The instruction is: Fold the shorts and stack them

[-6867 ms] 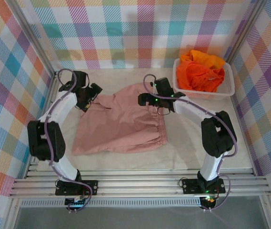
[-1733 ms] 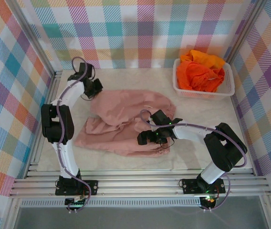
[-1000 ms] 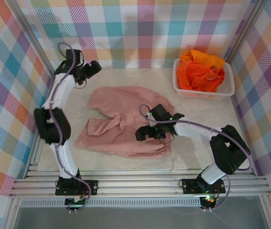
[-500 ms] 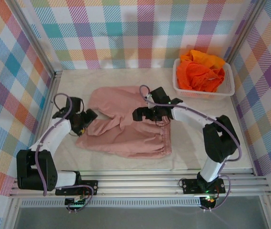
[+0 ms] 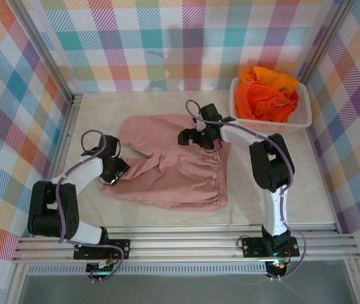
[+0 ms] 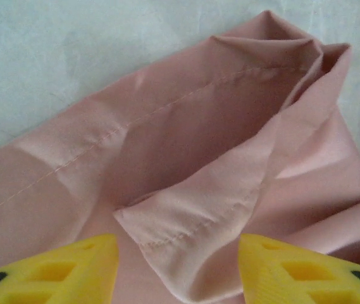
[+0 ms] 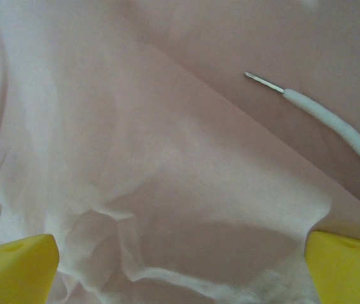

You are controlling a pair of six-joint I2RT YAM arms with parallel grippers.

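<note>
The left gripper [image 5: 115, 172] has its jaws half open over a folded hem corner of the dusty pink shorts [image 5: 173, 177], which lie crumpled on the table [image 5: 274, 171]. The right gripper [image 5: 191, 137], its jaws likewise apart, is over the same cloth near a white drawstring [image 7: 331, 123]. The orange shorts [image 5: 265, 95] sit in the basket [image 5: 304, 119].
</note>
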